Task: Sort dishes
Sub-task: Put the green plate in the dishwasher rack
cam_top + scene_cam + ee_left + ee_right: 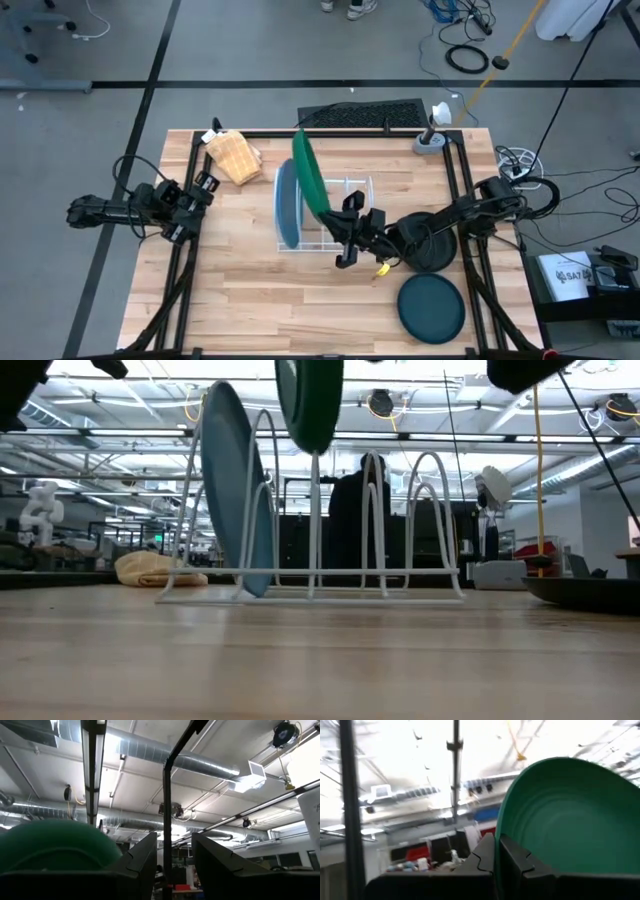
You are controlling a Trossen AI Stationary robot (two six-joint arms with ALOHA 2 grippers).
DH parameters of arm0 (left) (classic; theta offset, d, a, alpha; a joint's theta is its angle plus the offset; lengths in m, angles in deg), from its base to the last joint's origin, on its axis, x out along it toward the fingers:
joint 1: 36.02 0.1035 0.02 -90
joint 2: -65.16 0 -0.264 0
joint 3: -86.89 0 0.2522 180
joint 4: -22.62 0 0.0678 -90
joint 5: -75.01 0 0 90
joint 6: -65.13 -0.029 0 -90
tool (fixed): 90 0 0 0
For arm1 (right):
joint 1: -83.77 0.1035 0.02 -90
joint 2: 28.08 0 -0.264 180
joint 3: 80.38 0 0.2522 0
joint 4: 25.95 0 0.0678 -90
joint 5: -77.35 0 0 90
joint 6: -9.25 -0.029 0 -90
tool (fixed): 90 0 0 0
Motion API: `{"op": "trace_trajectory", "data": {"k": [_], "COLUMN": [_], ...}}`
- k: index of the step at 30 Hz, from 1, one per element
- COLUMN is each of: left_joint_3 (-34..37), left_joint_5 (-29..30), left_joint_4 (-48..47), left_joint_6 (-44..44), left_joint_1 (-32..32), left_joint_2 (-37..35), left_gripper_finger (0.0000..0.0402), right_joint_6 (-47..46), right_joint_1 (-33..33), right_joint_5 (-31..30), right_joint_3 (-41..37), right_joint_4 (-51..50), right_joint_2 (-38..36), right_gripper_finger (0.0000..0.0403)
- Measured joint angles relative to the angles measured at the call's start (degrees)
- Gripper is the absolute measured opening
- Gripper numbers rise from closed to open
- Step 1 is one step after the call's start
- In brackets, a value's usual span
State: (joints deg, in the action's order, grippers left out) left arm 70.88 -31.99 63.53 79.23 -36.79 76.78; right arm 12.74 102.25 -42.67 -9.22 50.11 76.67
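Observation:
My right gripper (338,218) is shut on the large green plate (310,172), which is on edge above the white wire rack (355,185). In the low view the green plate (310,400) hangs clear of the rack's wires (320,570). The large light blue plate (287,205) stands on edge in the rack's left slot, leaning on a wire (235,490). The black plate (438,250) lies on the table under my right arm. The dark teal plate (432,306) lies flat near the front right. My left gripper (208,188) is open and empty at the table's left edge. My right gripper pinches the green plate's rim (498,842) between its two fingers (516,862), one on each face. The hold is at the plate's near end (328,210). The plate is on edge, lifted clear above the rack.
A tan cloth (235,155) lies at the far left of the table. A black frame (190,240) runs along the table's sides. A grey stand (430,140) is at the far right corner. Bare wood (270,300) lies in front of the rack.

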Motion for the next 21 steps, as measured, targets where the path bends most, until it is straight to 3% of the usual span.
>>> {"op": "trace_trajectory", "data": {"k": [8,21], "left_joint_3": [0.00,0.00], "left_joint_5": [1.01,2.99], "left_joint_4": [0.04,-0.13], "left_joint_6": [-1.43,-3.01], "left_joint_1": [0.00,-0.01], "left_joint_2": [0.00,-0.02], "left_gripper_finger": [0.0132,0.0132], "right_joint_6": [-3.05,-6.34], "right_joint_1": [-0.02,-0.17], "right_joint_5": [1.14,-7.91], "right_joint_3": [3.32,6.34], "right_joint_4": [-2.17,-0.03], "right_joint_2": [0.88,8.91], "right_gripper_finger": [0.0000,0.0000]}}
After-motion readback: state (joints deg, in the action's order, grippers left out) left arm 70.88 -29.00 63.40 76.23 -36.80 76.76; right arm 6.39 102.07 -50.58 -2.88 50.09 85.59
